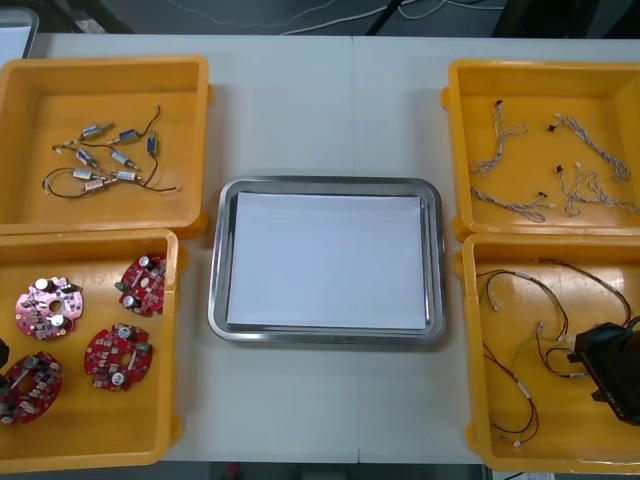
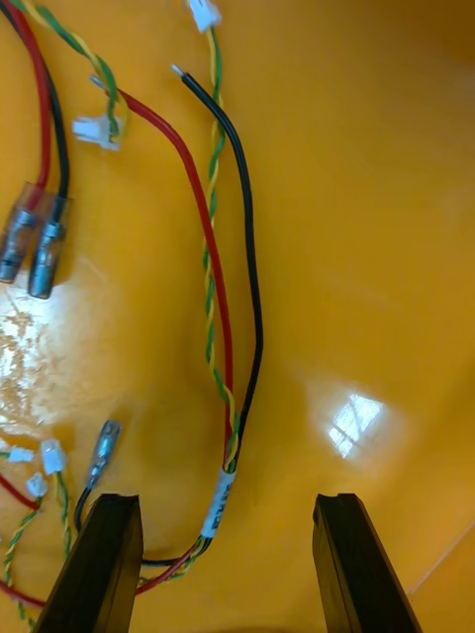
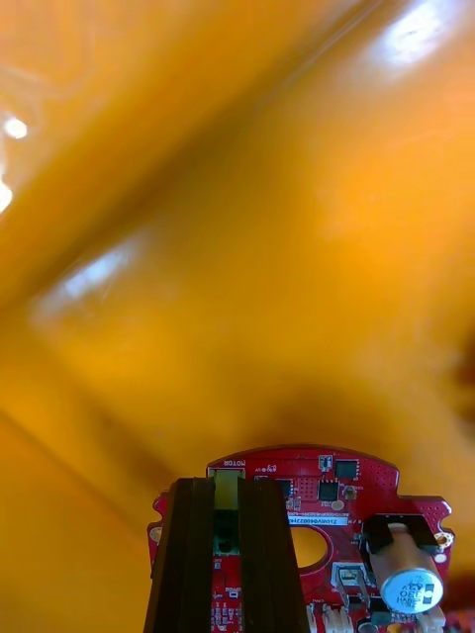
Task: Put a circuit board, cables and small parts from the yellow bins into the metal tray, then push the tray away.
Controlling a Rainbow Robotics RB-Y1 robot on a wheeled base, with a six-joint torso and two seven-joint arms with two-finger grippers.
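Fingers point(image 2: 99, 564) of right gripper point(image 2: 230, 506) spread astride tagged cable point(image 2: 230, 425) in near right bin point(image 1: 470, 330), judged poised for grasp; tag print unreadable. By left gripper point(image 3: 228, 495), fingers nearly together, board point(image 3: 327, 485) clamped at rim part over near left bin point(image 1: 172, 350); "MOTOR" printed there. On tabletop point(image 1: 300, 100), tray point(image 1: 325, 183) unfilled.

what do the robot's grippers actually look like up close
The right gripper has two flat, matte black fingers with squared tips. Seen from the front, its body is a boxy black housing with a small pale marking. The left gripper has the same black, square-tipped fingers.
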